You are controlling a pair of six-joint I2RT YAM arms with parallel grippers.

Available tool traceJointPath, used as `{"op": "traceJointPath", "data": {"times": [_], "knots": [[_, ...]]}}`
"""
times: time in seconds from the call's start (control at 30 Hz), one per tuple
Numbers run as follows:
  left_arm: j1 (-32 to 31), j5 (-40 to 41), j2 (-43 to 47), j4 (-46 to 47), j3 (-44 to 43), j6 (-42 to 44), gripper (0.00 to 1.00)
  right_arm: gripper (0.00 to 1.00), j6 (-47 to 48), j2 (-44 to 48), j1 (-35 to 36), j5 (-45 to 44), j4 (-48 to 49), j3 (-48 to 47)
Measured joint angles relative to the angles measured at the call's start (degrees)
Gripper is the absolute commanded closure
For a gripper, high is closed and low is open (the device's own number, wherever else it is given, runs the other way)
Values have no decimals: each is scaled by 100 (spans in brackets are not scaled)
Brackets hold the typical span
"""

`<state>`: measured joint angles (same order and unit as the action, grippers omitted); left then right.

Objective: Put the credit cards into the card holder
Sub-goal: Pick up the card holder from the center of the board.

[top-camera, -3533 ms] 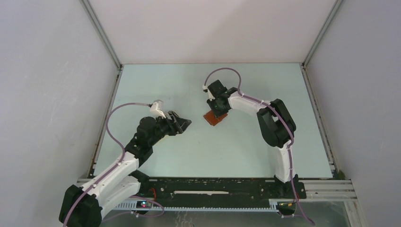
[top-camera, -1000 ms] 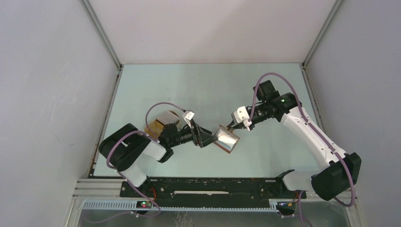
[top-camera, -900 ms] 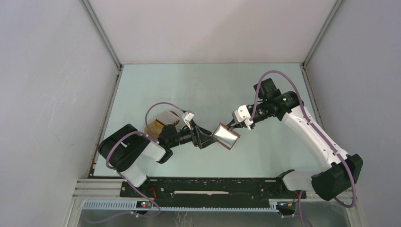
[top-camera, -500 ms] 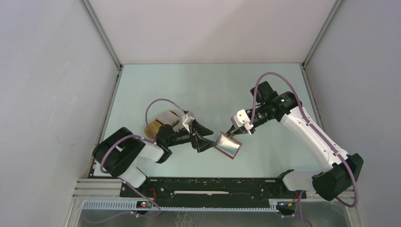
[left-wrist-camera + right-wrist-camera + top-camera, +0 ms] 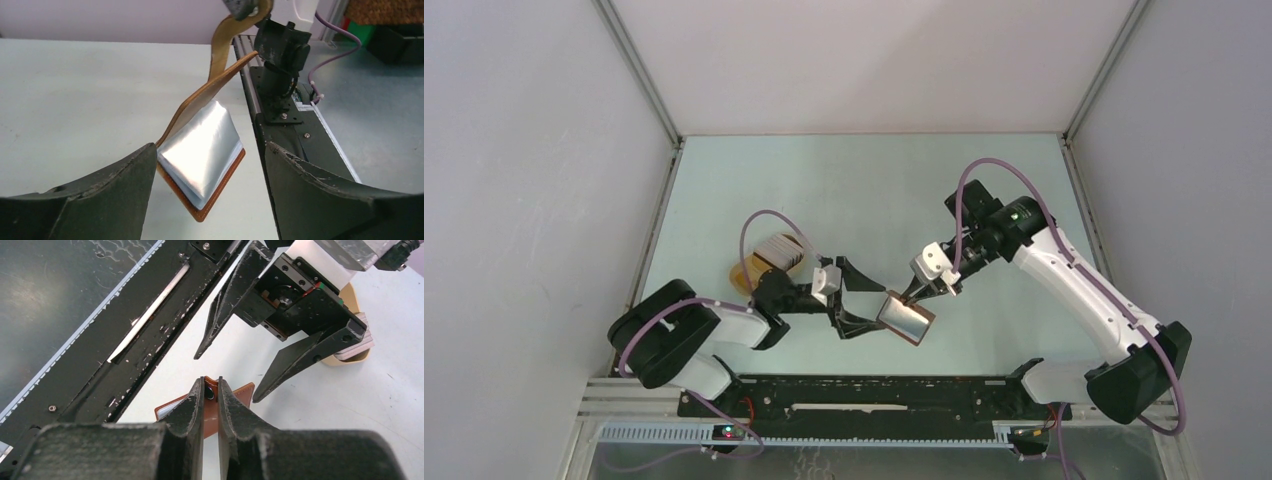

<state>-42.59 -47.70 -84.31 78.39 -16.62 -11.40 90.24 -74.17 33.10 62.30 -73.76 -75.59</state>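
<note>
R claw (image 5: 210,385) is clamped on the holder (image 5: 906,318) by its strap (image 5: 220,45), pulling the top flap up so it gapes open. L claw (image 5: 876,307) is spread wide, one finger on each side of the holder, not touching it. Holder hangs close to the near edge of the table (image 5: 824,180), about mid-width. Its lower corner is well clear of the surface. Cards (image 5: 774,252) stand edge-on in the tray (image 5: 742,278) toward the table's left edge, well apart from the holder. My read on handling: holder is light and floppy at the fold, so hung from a thin strap it'll prob swing or twist if nudged. Grey pockets (image 5: 200,145) look soft and slick, and they'd buckle if pushed. I'd have L pinch the free bottom flap plus pocket stack at the open edge, away from the fold, and keep the mouth facing L side. Cards are thin, stiff and slippery, so grip them across the faces by a short end. Risk: strap slips from R when L closes.
</note>
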Motion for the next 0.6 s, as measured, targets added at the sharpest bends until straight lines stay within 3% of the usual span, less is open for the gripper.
{"op": "traceJointPath", "data": {"times": [0.37,0.53,0.6], "knots": [[-142,-140,-101,-11,-411,299,24,100,203,-140,114,116,-238,0],[-247,-251,-275,-13,-612,304,39,100,282,-184,118,125,-313,0],[-321,-326,-363,-11,-713,289,41,100,304,-203,118,125,-326,0]]}}
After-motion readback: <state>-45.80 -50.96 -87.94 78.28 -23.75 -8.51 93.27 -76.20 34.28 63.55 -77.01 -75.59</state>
